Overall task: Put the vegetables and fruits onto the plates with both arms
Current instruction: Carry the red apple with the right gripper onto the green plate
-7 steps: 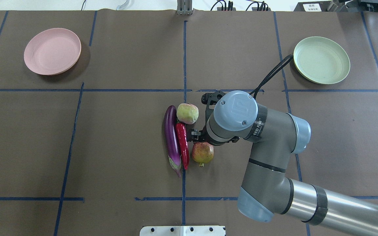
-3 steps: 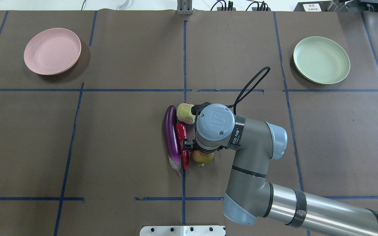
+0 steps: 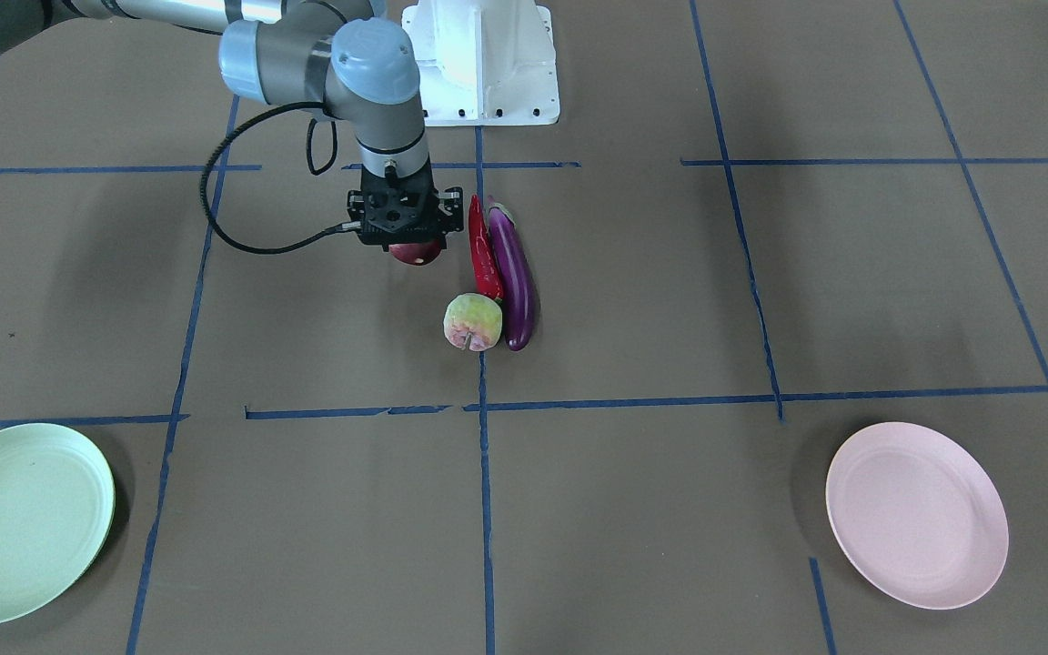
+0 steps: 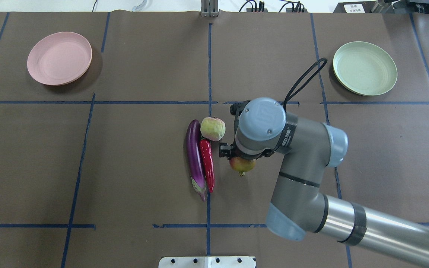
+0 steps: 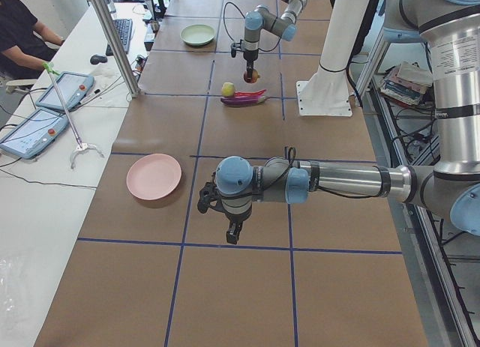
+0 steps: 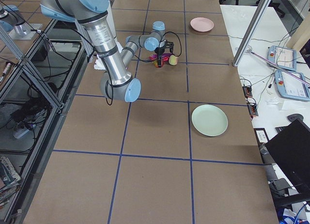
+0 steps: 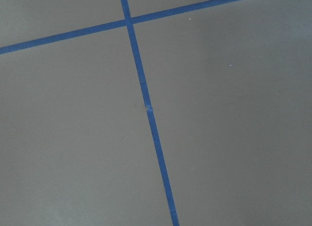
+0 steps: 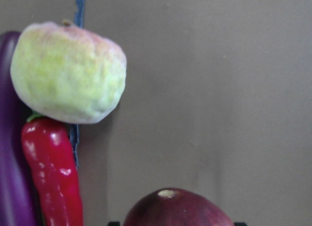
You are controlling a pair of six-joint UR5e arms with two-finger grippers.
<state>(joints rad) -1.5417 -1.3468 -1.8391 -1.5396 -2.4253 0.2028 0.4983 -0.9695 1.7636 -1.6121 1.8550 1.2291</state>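
Note:
My right gripper (image 3: 414, 242) is shut on the dark red-yellowish fruit (image 4: 241, 165) and holds it just above the table; the fruit also shows in the right wrist view (image 8: 178, 210). To its left in the overhead view lie the red chili pepper (image 4: 207, 163) and the purple eggplant (image 4: 195, 158), side by side. The pale green-pink apple (image 4: 213, 128) sits at their far end. The pink plate (image 4: 59, 58) is at the far left, the mint green plate (image 4: 365, 68) at the far right; both hold nothing. My left gripper (image 5: 232, 232) hangs over bare table; I cannot tell its state.
The white pedestal base (image 3: 486, 64) stands at the robot's edge of the table. Blue tape lines (image 4: 209, 67) divide the brown table cover. A black cable loop (image 4: 305, 80) rises from the right wrist. An operator (image 5: 22, 32) sits beside the far table.
My right gripper came down over the dark red-yellowish fruit, shut on it and lifted it, shifting it right and away from the chili. The other produce has not moved.

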